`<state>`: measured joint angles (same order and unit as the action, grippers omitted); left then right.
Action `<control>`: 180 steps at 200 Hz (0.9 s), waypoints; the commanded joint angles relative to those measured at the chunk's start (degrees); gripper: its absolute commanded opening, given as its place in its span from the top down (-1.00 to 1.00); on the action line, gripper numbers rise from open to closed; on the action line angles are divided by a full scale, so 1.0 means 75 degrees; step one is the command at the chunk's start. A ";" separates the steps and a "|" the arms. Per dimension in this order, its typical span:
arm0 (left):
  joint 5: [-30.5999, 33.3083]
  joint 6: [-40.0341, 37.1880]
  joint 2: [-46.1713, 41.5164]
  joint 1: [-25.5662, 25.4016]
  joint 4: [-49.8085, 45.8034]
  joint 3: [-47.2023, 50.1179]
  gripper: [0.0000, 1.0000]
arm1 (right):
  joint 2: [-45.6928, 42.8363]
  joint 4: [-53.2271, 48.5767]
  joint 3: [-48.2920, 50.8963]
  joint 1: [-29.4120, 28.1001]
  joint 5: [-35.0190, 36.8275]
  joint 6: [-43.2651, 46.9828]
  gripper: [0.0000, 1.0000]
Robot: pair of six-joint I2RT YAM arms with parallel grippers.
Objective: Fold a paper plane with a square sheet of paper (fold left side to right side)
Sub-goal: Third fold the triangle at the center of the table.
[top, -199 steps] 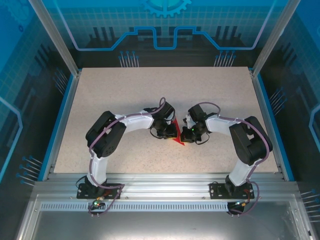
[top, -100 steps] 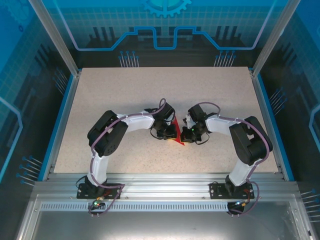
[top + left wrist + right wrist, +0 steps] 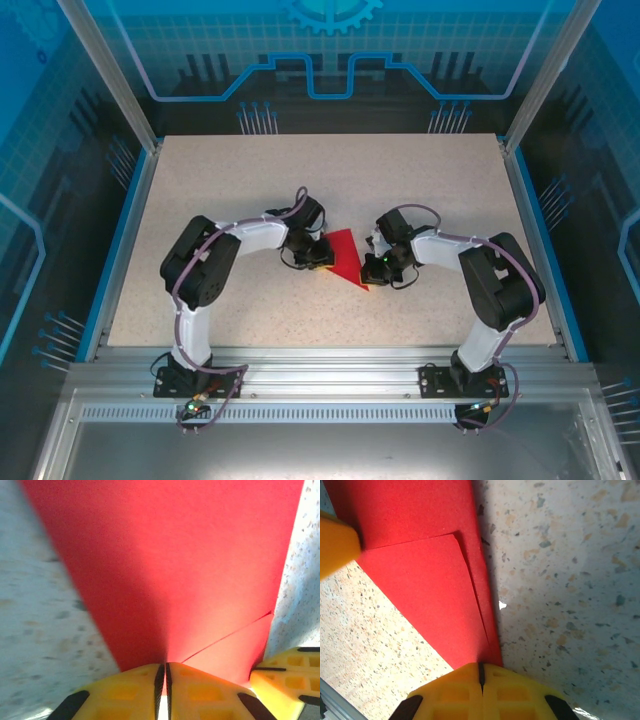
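Pressing on the near edge of the sheet of paper (image 3: pixel 175 570), the left gripper (image 3: pixel 163 666) has its yellow fingers drawn to a thin slit, and the red surface runs straight into that slit. From above, the left gripper (image 3: pixel 318 256) sits around the middle of the table (image 3: pixel 250 180). The sheet of paper (image 3: pixel 345 255) spreads from it toward 3 o'clock as a creased, roughly triangular shape whose point aims at 5 o'clock. The wrist hides the paper's left edge there.

At 4 o'clock of the sheet, the right gripper (image 3: pixel 373 268) meets the pointed end. Its wrist view shows the right gripper (image 3: pixel 481 665) clenched, fingers flush together, with the layered red tip (image 3: pixel 420 580) ending right at them. Whether they nip the tip or only press it down cannot be told.
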<state>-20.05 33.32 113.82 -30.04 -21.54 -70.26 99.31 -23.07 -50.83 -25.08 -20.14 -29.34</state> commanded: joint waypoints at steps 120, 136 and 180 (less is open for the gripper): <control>-0.0250 0.1466 -0.2200 0.0408 0.1014 0.1956 -0.08 | -0.1678 -0.0326 0.0772 -0.0382 0.0645 -0.0190 0.74; -0.0279 0.1645 -0.2312 0.0392 0.1183 0.2075 -0.10 | -0.2089 -0.0565 0.0647 -0.0360 0.1001 0.0142 0.57; -0.0436 0.1968 -0.2450 0.0253 0.1546 0.2222 -0.20 | -0.1944 -0.0338 0.0338 -0.0182 0.0692 0.0868 0.07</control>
<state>-20.93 45.34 97.27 -27.18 -12.95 -54.33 83.18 -25.04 -46.50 -27.20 -14.72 -27.24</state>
